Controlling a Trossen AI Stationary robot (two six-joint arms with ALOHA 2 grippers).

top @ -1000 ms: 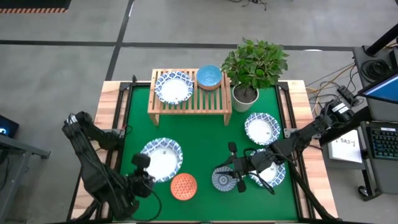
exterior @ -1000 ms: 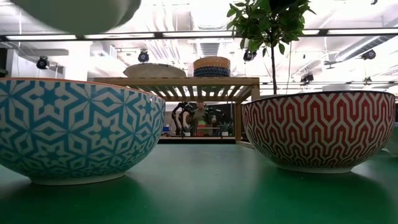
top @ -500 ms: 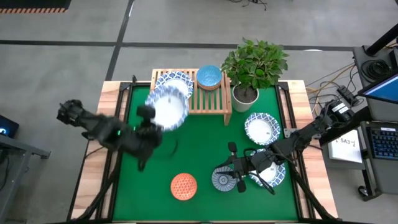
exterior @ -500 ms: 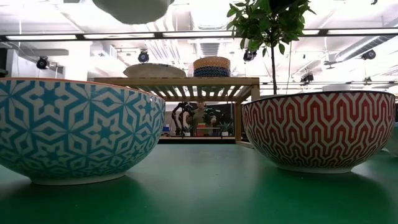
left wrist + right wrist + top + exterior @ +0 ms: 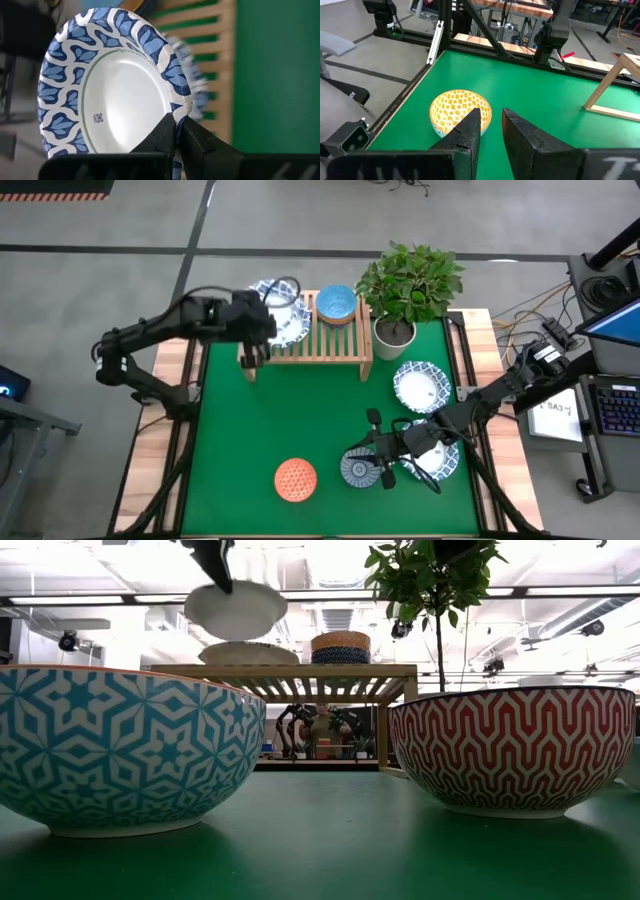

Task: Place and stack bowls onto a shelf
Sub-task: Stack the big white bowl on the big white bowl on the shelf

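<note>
My left gripper (image 5: pixel 266 321) is shut on a wide white bowl with a blue patterned rim (image 5: pixel 285 314), just above the left end of the light-wood shelf (image 5: pixel 335 345). A second white bowl (image 5: pixel 194 85) rests on the slats right below it. A small blue bowl (image 5: pixel 336 303) sits on the shelf's right part. My right gripper (image 5: pixel 360 452) hovers open over a blue-grey bowl (image 5: pixel 352 473) at the near right, touching nothing. An orange bowl (image 5: pixel 295 478) stands left of that one. My left gripper pinches the white bowl's patterned rim (image 5: pixel 171 111) between its two fingers, one on the inner face and one on the outside. The fingers (image 5: pixel 214 564) slant down from above, from the table's left side. The bowl (image 5: pixel 235 610) hangs about level, clear of the bowl (image 5: pixel 248 653) below.
A potted plant (image 5: pixel 396 330) stands at the shelf's right end. One more white bowl (image 5: pixel 422 386) lies on the green mat at the right, and another (image 5: pixel 440 458) is partly hidden under my right arm. The mat's middle (image 5: pixel 300 410) is bare.
My left gripper has swung from the near left of the table toward the far edge, rising and turning, and has carried the white bowl clear of the mat to above the shelf's left end. It has stayed shut on the rim.
</note>
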